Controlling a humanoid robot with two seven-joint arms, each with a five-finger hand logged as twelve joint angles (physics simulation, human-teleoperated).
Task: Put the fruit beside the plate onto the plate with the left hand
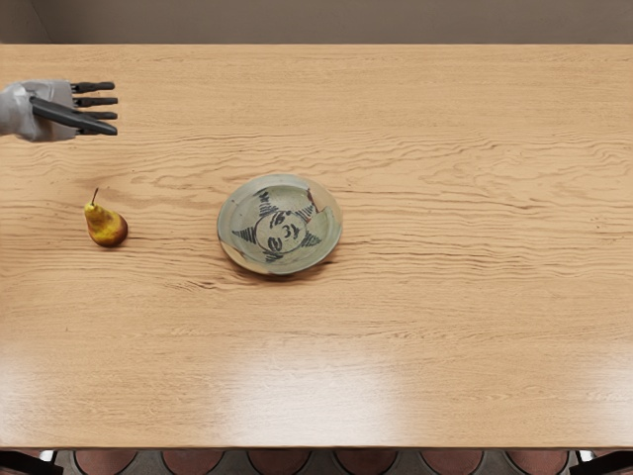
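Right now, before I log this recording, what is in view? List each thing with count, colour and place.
pear: one, yellow with a reddish blush, on the table, left of the plate, apart from it
plate: one, grey-green with a dark pattern, near the table's middle
table: one, light wood, fills most of the view
wall: one, grey-brown, top strip
left hand: one, grey with black fingers, open, at the left edge beyond the pear

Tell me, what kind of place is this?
Likely a dining spot, rendered in a simulator: a wide wooden table holds a painted plate and a pear beside it. The left hand hovers open near the picture's left edge.
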